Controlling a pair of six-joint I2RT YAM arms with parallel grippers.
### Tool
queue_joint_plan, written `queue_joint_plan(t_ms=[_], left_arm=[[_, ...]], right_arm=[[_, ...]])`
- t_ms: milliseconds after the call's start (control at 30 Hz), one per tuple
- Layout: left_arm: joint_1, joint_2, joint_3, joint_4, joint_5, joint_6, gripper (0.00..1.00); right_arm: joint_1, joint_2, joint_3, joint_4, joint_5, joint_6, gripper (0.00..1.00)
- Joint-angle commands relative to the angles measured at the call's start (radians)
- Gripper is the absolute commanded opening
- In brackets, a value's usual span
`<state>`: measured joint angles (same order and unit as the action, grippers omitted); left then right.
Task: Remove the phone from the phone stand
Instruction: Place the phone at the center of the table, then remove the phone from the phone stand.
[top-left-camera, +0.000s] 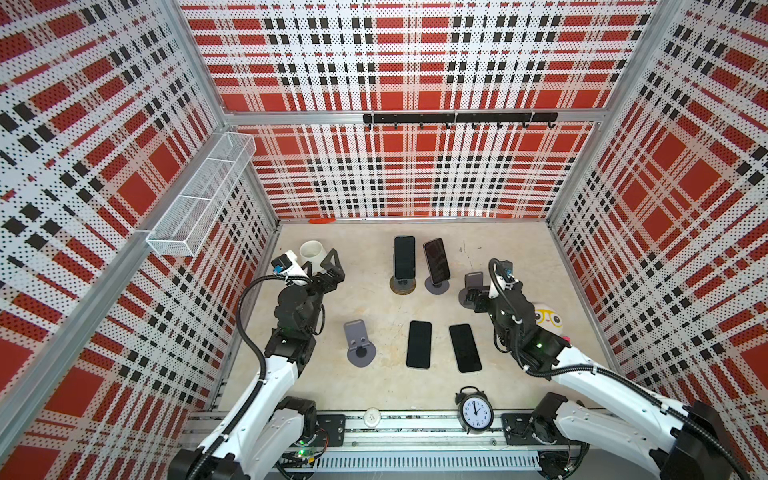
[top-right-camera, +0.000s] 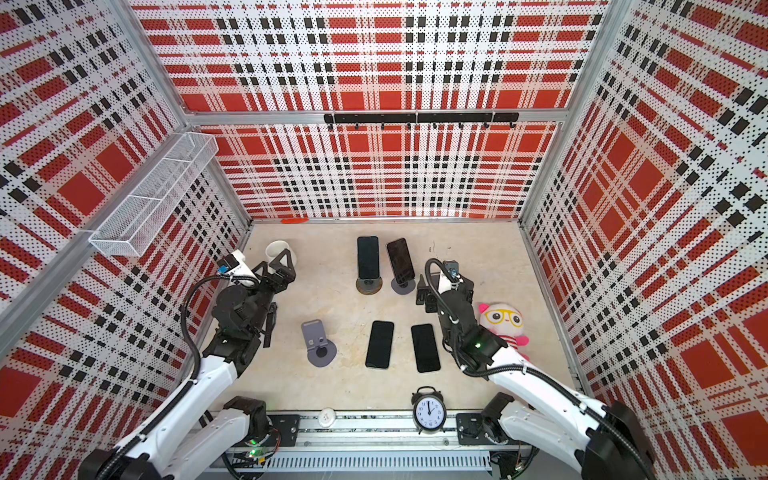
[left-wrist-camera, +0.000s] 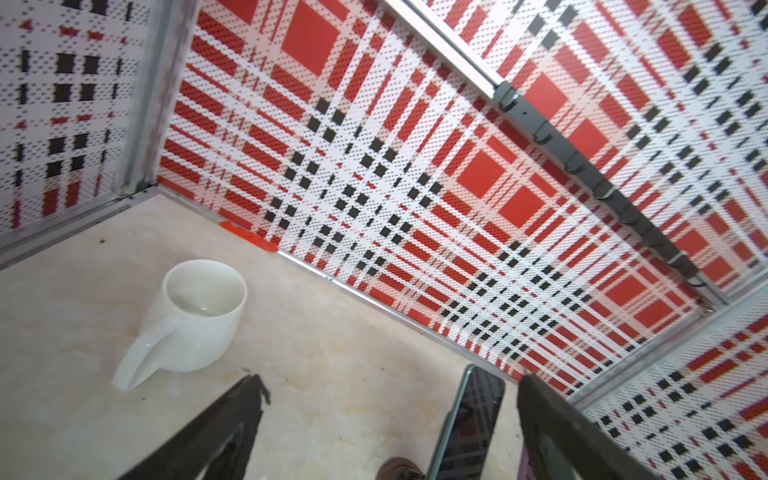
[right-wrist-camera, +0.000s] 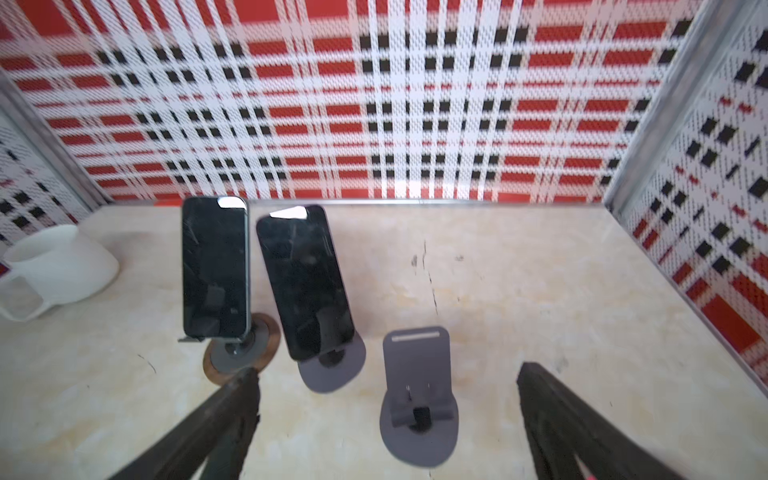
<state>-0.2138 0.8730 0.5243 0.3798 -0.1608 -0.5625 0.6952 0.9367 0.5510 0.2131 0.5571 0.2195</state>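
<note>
One phone (top-left-camera: 404, 257) stood upright on a brown-rimmed stand (top-left-camera: 402, 286) toward the back of the table (top-left-camera: 374, 386). A second phone (top-left-camera: 436, 259) leaned, tilted, on a grey stand (top-left-camera: 436, 287) just beside it. Both screens were dark, and no finger touched either phone.

In front of them, two flat phones (top-left-camera: 418, 344) (top-left-camera: 465, 348) lay side by side on the table, screens up and apart from each other.

The right gripper (right-wrist-camera: 388, 372) hung with its fingers spread wide and nothing between them. In its wrist view an empty stand (right-wrist-camera: 415, 353) showed beyond the gap, near the grey stand. The fingers did not touch that stand.

The left gripper (left-wrist-camera: 390, 380) was also spread wide and empty. It sat near a white mug (left-wrist-camera: 199, 311), with the first phone's edge visible past its fingers.

Another empty stand (top-left-camera: 358, 343) stood to the right of the left arm, well apart from the flat phones. A plush toy (top-left-camera: 548, 320) lay beside the right arm. A black alarm clock (top-left-camera: 475, 411) stood at the front rail.
</note>
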Motion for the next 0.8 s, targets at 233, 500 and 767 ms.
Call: queue_joint_plan(t_ms=[233,500,767], left_arm=[[-0.123,0.092,0.282,-0.403,0.083,0.062,0.98],[-0.257,0.2,0.428,-0.661,-0.054,0.04,0.98],[-0.288,0.27,0.438,-0.62,-0.058,0.093,0.98]], right_arm=[[-0.087,0.158,0.169,0.015,-0.268,-0.066,1.0],[-0.174,0.325,0.345,-0.231,-0.569,0.032,1.0],[-0.224,0.46,0.491,-0.336,-0.697,-0.008,1.0]])
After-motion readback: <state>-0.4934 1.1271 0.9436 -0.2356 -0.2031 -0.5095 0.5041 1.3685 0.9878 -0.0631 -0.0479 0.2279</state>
